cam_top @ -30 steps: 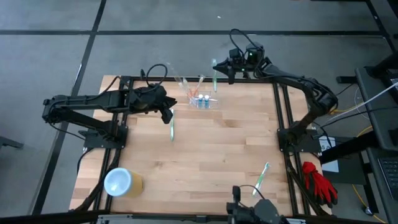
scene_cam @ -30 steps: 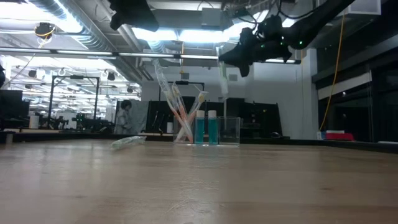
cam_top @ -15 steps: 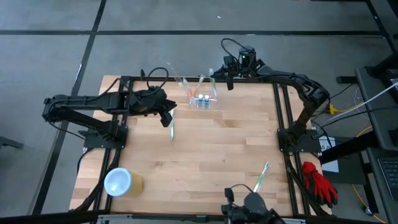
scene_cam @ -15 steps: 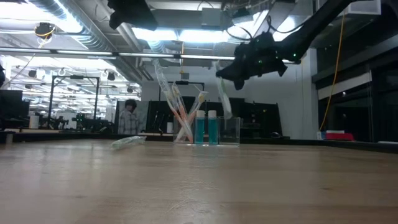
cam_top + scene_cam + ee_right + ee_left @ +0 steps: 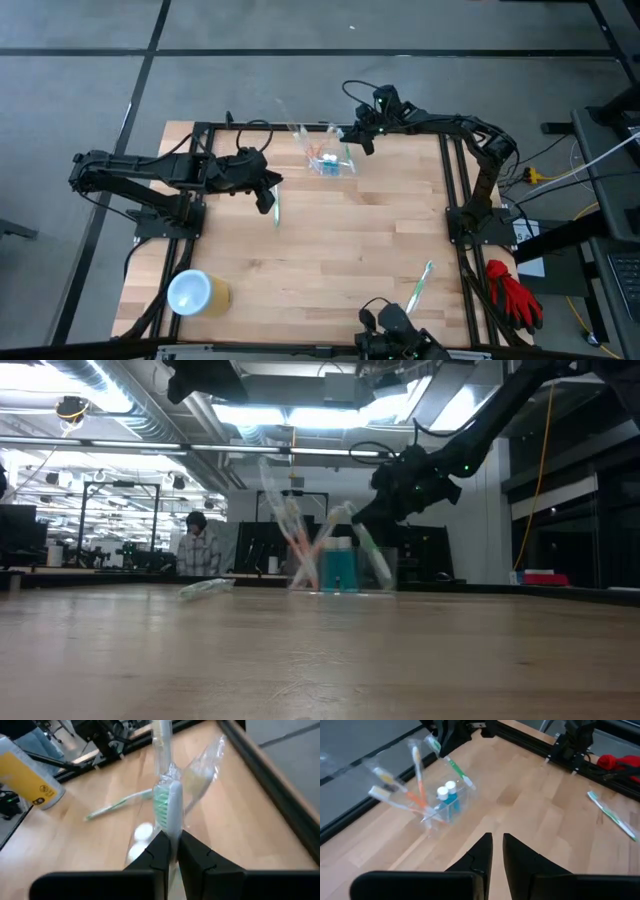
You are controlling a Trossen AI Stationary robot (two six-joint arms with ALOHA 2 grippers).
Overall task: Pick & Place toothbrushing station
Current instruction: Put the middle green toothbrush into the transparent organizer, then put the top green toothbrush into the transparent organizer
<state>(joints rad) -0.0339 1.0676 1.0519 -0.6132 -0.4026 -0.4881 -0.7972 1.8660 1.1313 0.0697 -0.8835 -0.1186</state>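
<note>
1. On the wooden table (image 5: 330, 250), the clear toothbrushing station (image 5: 330, 161) stands near the far edge, at about 12 o'clock from the table's middle, already bristling with slanted brushes and two white-capped blue tubes.

2. The right gripper (image 5: 357, 137) hangs just beside the station at its 1 o'clock, jaws closed on a wrapped green toothbrush (image 5: 166, 809); the right wrist view shows the brush pinched between the dark fingers, bristles up.

3. Seen level across the table, the brush slants downward, its lower end at or inside the right-hand compartment of the holder; whether it touches the bottom cannot be told.

4. The decisive relation: the holder lies below the jaws and toward 7 o'clock, and the brush's long axis runs steeply from the gripper down into it, so release likely needs little further travel.

5. The left gripper (image 5: 264, 190) hovers at the station's 8 o'clock, farther off, above a green toothbrush on the boards (image 5: 277, 210); its jaws stand nearly together and hold nothing.

6. Another toothbrush (image 5: 419, 285) lies near the table's 5 o'clock, and a yellow cup (image 5: 197, 293) sits at 8 o'clock.
</note>
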